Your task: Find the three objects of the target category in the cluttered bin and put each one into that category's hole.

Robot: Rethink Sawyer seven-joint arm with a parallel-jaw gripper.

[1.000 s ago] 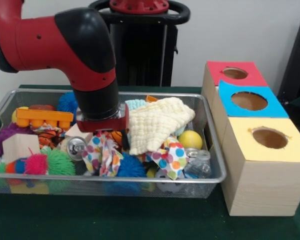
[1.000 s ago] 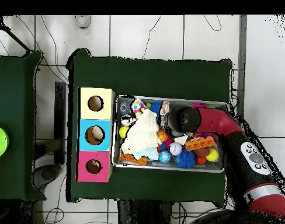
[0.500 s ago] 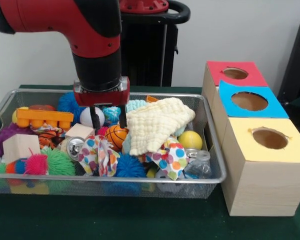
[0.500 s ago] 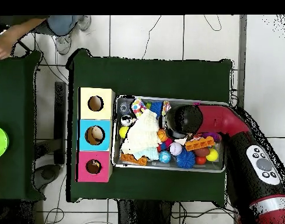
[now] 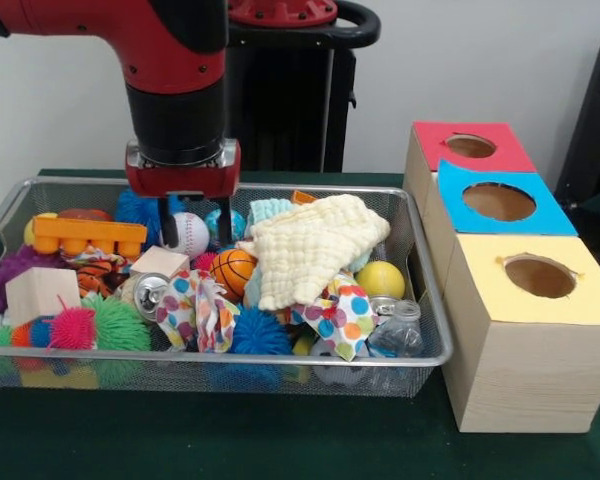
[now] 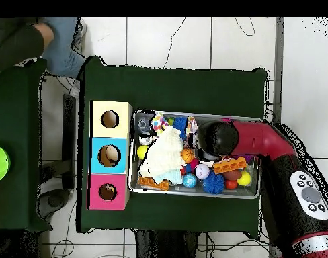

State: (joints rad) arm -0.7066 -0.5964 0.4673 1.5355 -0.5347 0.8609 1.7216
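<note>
The silver wire-mesh bin (image 5: 280, 357) is full of mixed toys; it also shows in the overhead view (image 6: 193, 195). My gripper (image 5: 194, 225) hangs open and empty above the bin's back left part. A white baseball (image 5: 190, 236) lies in the bin, seen between the two fingers. No duck or brown-and-white figure shows clearly. An orange-and-black striped thing (image 5: 92, 270) is partly buried left of the gripper. A yellow thing (image 5: 30, 232) sits half hidden at the far left. In the overhead view the arm's black wrist (image 6: 217, 138) covers the gripper.
Three boxes with round holes stand beside the bin: red (image 5: 470, 150), blue (image 5: 500, 205), yellow (image 5: 540, 280). A cream cloth (image 5: 315, 245), a small basketball (image 5: 233, 270), a yellow ball (image 5: 380, 280), an orange brick (image 5: 88, 235) and spiky balls (image 5: 115, 322) fill the bin. A person (image 6: 32, 44) stands at the overhead's top left.
My gripper has risen out of the clutter and moved left in the front view, still open and empty. The person has come further into the overhead view.
</note>
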